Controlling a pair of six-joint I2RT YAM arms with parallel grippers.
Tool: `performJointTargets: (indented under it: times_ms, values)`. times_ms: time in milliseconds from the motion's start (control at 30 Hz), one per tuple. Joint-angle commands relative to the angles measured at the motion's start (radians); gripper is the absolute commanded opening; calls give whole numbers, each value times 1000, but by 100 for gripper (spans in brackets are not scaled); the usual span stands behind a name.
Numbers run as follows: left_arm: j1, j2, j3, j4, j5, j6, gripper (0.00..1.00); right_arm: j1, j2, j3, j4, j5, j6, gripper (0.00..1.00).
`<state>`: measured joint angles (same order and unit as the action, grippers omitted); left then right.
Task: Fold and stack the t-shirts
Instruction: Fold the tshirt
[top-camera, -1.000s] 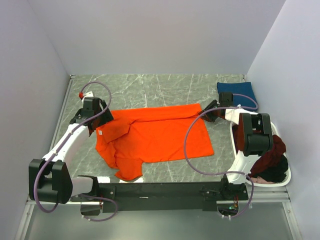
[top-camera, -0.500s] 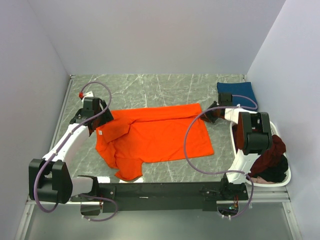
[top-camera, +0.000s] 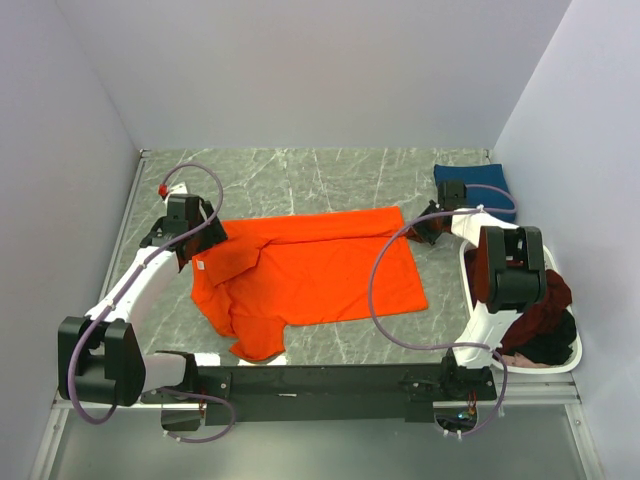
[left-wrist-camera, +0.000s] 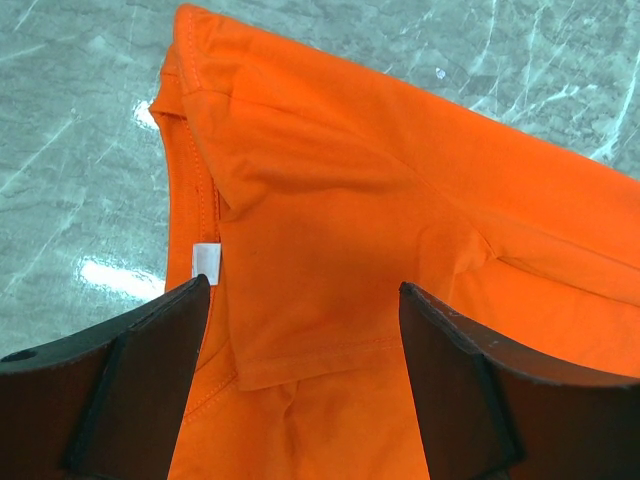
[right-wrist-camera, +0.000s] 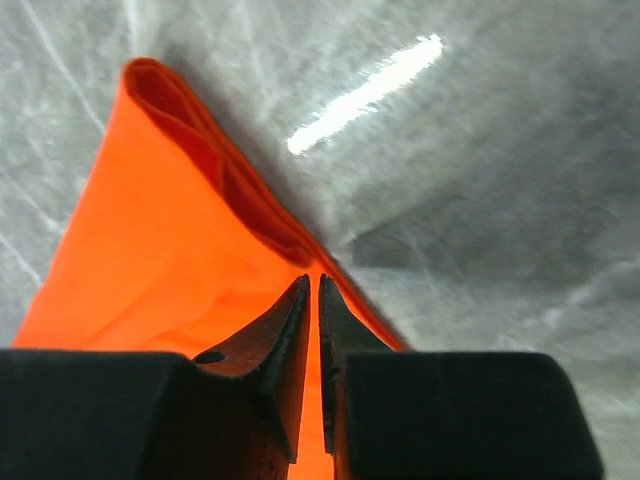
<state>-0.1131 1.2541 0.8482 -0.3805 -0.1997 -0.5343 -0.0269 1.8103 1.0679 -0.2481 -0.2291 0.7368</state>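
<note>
Long axis ran arm to arm

My left end effector (left-wrist-camera: 305, 300) hung spread apart over the collar end of the bright orange cloth t-shirt (top-camera: 310, 270), lying flat on the grey marbled table (top-camera: 300, 180), long axis left to right; my right end effector (right-wrist-camera: 310, 300) was closed and empty near its far right corner.

An orange t-shirt (top-camera: 330, 270), navy t-shirt (top-camera: 482, 180), grey marbled table (top-camera: 300, 175).

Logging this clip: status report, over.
Left claw open over collar end of bright orange cloth t-shirt. Right claw closed and empty near its far right corner. Folded navy blue t-shirt lies apart; nothing blocking.
</note>
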Motion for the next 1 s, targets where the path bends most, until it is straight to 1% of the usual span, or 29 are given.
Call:
performJointTargets:
  times_ms: [0, 100, 133, 167, 200, 267, 300, 333, 367, 400, 433, 467, 500, 567, 600, 700, 967]
  values:
    - [-10, -10, 9, 12, 2, 16, 82, -4, -69, 23, -48, 63, -45, 16]
    - [-63, -21, 9, -6, -33, 23, 82, 5, -104, 20, -57, 79, -69, 24]
    - [-103, -18, 12, -17, -59, 23, 82, 21, -130, 15, -50, 79, -83, 30]
    - [-124, -16, 18, -38, -70, 19, 82, 22, -140, 10, -39, 76, -91, 32]
    - [-172, -12, 22, -52, -87, 16, 82, 59, -153, 12, -36, 68, -100, 34]
    - [-226, -2, 38, -90, -151, 8, 80, 114, -163, 17, -39, 60, -126, 39]
    - [-253, 1, 45, -100, -176, 7, 80, 134, -167, 7, -28, 51, -129, 41]
    - [-311, 14, 54, -109, -229, 7, 79, 152, -181, -2, -17, 21, -137, 45]
    - [-339, 25, 75, -132, -254, 10, 79, 191, -189, -22, 1, 13, -140, 47]
    - [-364, 51, 87, -141, -277, 13, 79, 208, -196, -32, 6, 11, -143, 49]
    - [-411, 70, 100, -152, -305, 23, 79, 226, -210, -43, 12, 2, -145, 52]
    - [-433, 91, 127, -162, -346, 28, 79, 258, -219, -54, 29, -10, -149, 54]
    - [-472, 137, 141, -182, -365, 33, 79, 277, -233, -74, 33, -15, -154, 56]
    - [-508, 186, 179, -195, -411, 42, 79, 323, -244, -95, 38, -22, -165, 56]
    - [-535, 233, 187, -199, -420, 48, 79, 334, -256, -103, 38, -24, -171, 57]
    - [-559, 321, 229, -222, -445, 53, 77, 347, -288, -147, 46, -41, -175, 57]
    - [-566, 441, 267, -213, -461, 66, 66, 346, -374, -261, 76, -55, -185, 56]
